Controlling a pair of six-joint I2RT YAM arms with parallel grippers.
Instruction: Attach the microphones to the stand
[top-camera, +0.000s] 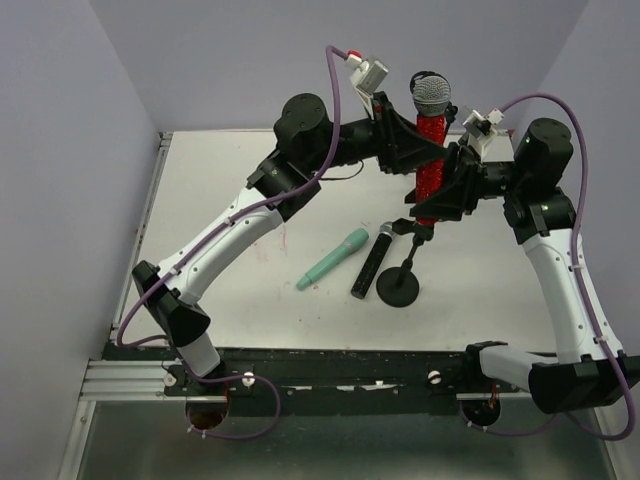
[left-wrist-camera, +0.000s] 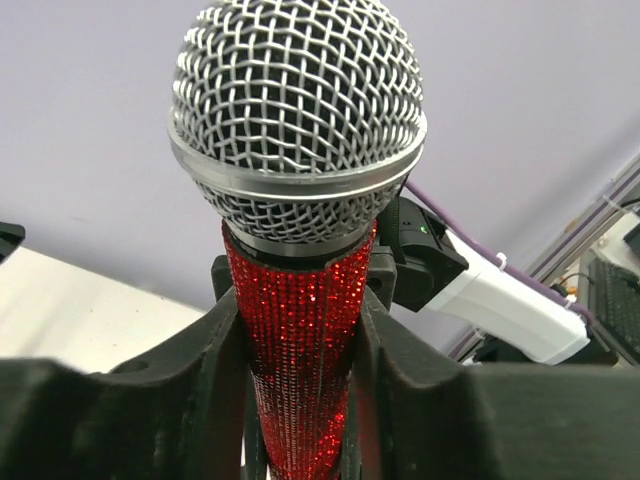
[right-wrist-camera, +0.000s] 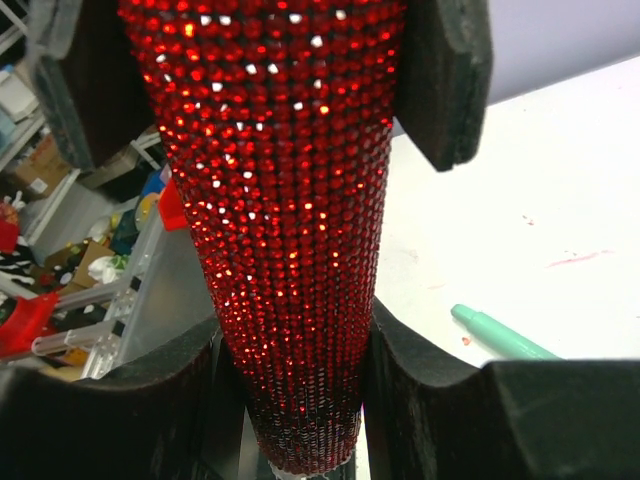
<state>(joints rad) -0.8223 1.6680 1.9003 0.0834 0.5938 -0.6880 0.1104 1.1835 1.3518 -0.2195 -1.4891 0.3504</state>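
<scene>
1. Red rhinestone-covered stick microphone with silver mesh head (top-camera: 431, 152): upright above the desk (top-camera: 230, 205), head uppermost. Both claws hold it at once.

2. Left claw (left-wrist-camera: 300, 400): clamped on the red microphone. In the left wrist view its black fingers (left-wrist-camera: 190, 400) press the glittering shaft from both sides, with the mesh head standing just above them. In the overhead view this claw (top-camera: 420, 135) holds the shaft high, just under the head.

3. Right claw (right-wrist-camera: 300, 400): also clamped on the red microphone. In the right wrist view its black pads (right-wrist-camera: 450, 400) bear on the narrow lower end of the shaft. The left claw's pads are touching the wider part above it. From overhead this claw (top-camera: 440, 188) sits directly below the left claw on the same shaft.

4. Black stand with round flat base (top-camera: 398, 288): the base rests on the desk below and slightly left of the right claw, and its thin pole rises towards the microphone's tail. Whether the tail is seated in the stand's clip cannot be told.

5. All mint-green stick microphone (top-camera: 333, 258): lying flat on the desk, left of the stand base and well below both claws. Its end shows in the right wrist view (right-wrist-camera: 500, 335), to the right of that claw.

6. Black stick microphone with silver mesh head (top-camera: 370, 262): lying flat between the mint-green one and the stand base, near both.
</scene>
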